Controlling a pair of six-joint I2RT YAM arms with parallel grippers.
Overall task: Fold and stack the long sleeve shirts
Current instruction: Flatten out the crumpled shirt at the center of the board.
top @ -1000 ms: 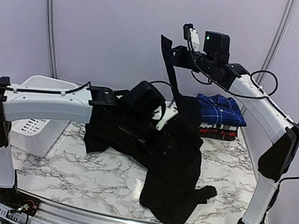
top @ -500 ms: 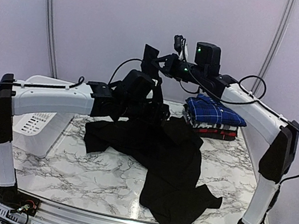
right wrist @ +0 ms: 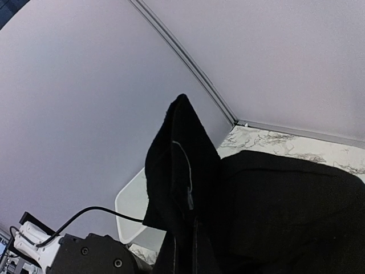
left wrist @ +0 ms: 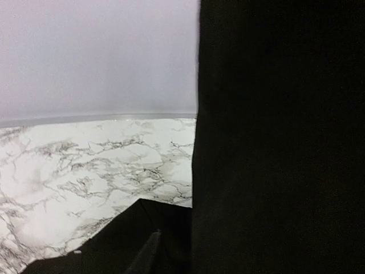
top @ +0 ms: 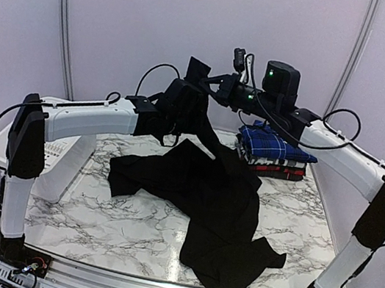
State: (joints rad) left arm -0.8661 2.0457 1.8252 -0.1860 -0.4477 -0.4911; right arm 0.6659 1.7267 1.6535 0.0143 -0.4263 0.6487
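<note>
**Insp:** Top external: R gripper [top: 210,86] is clamped on a corner of the black shirt [top: 220,201], raised at rear centre. Rest of it lies crumpled on the tabletop [top: 111,227].

**Supv:** L gripper [top: 188,106]?

**Insp:** Against the hanging cloth. Jaws are hidden, can't tell if it's gripping.

**Supv:** Rec.?

**Insp:** L should pinch the same edge lower down, then R lets go and moves down to grip the shirt elsewhere so the cloth lies flat before folding. Keep clear of the plaid stack [top: 277,148].
</note>
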